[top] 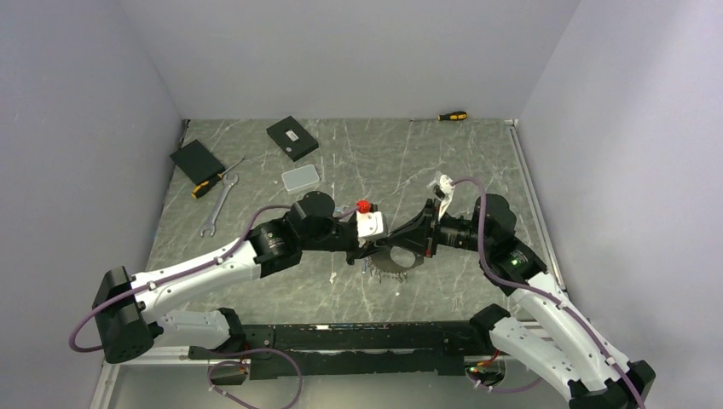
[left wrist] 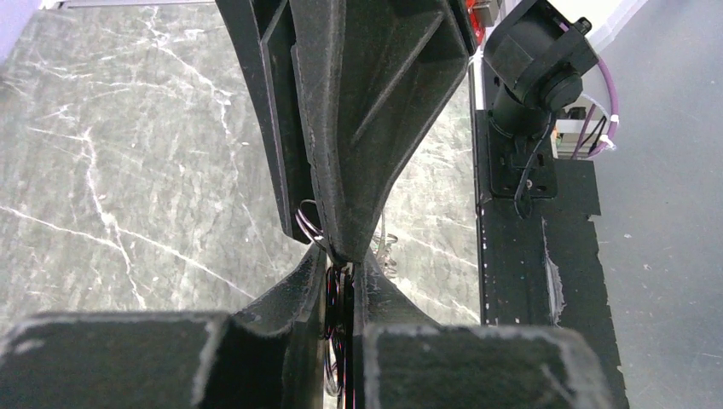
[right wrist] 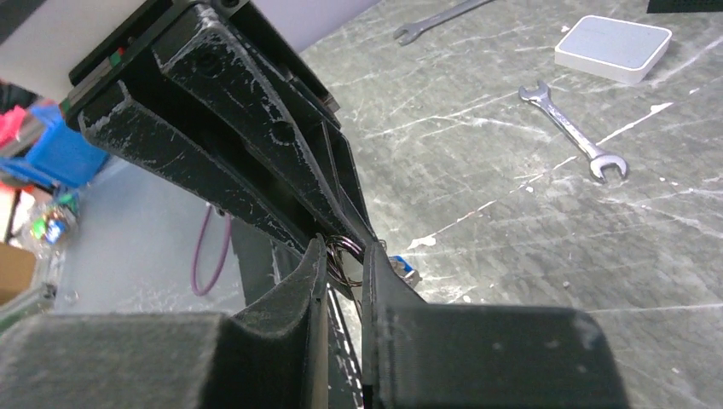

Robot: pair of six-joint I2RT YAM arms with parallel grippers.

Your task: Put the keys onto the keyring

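1. The left gripper (top: 376, 245) reaches in from 9 o'clock to the middle of the table. In its wrist view the fingers (left wrist: 309, 281) are drawn almost together, nipping dark wire strands.
2. A few loose keys (top: 365, 265) lie on the table at 7 o'clock from that grip, well under it.
3. The keyring (top: 395, 262) hangs at 6 o'clock from the spot where both grippers meet. It is a dark arc fringed with small keys, high over the table.
4. The right gripper (top: 407, 242) comes from 3 o'clock, tip to tip with the left. Its fingers (right wrist: 375, 281) are pinched on the same wire bundle. The strands are too fine and shadowed to tell whether it holds the ring's own wire or a key's small loop.
5. The step in hand looks like threading.
   - One hand should act as a steady anchor just beside the ring's opening.
   - The other should make the only motion, a small slide along the wire, not across it.
6. The two grips should stay close together so the thin wire does not bow, but the tips should not jam against each other.
7. Neither pinch should let go until the key is seen riding on the wire, or the hanging ring may swing or drop.
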